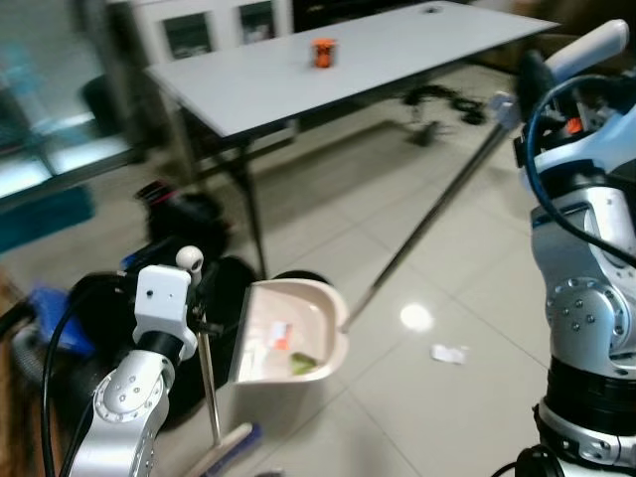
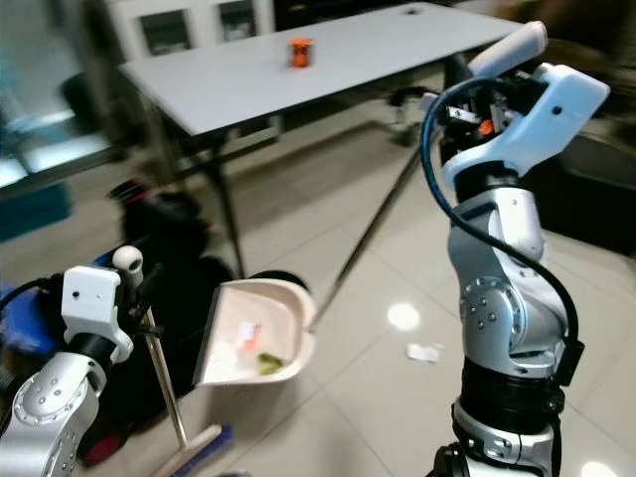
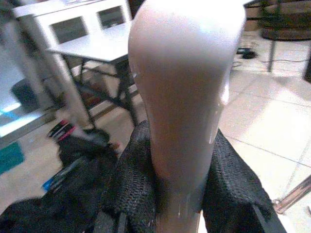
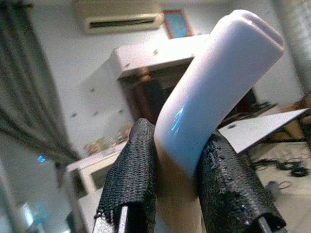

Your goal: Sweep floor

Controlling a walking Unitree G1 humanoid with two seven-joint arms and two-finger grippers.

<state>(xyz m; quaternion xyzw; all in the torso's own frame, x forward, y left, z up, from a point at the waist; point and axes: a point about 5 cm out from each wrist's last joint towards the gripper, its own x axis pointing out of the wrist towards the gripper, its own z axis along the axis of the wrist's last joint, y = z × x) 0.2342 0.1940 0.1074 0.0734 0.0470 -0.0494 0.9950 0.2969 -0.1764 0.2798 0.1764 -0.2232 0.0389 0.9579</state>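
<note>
A cream dustpan point(image 1: 288, 333) is seen tilted above the tiled floor point(image 1: 467, 298), at about 6 o'clock in the head views, with green and orange-white scraps lying in its bowl. A long metal pole point(image 1: 427, 224) runs from the pan's edge up toward 2 o'clock, ending in a pale handle point(image 4: 218, 82) on which the right end effector point(image 4: 180, 170) is clamped, the black fingers point(image 4: 131, 179) pressed against both sides. The left end effector point(image 3: 180, 194) is clamped on a second cream handle point(image 3: 187, 82); beneath the left wrist a thin metal shaft point(image 1: 209, 388) descends to a broom head point(image 1: 231, 449) on the floor at 7 o'clock. A scrap of white paper point(image 1: 449, 353) is noted lying on the tiles at 4 o'clock from the pan, well apart from it. A grey worktop point(image 1: 328, 75) stands beyond at 12 o'clock, carrying a small orange object point(image 1: 324, 52). Dark bags point(image 1: 184, 214) are heaped at 9 o'clock by the worktop leg, and cables point(image 1: 442, 99) lie on the floor under its far end.
</note>
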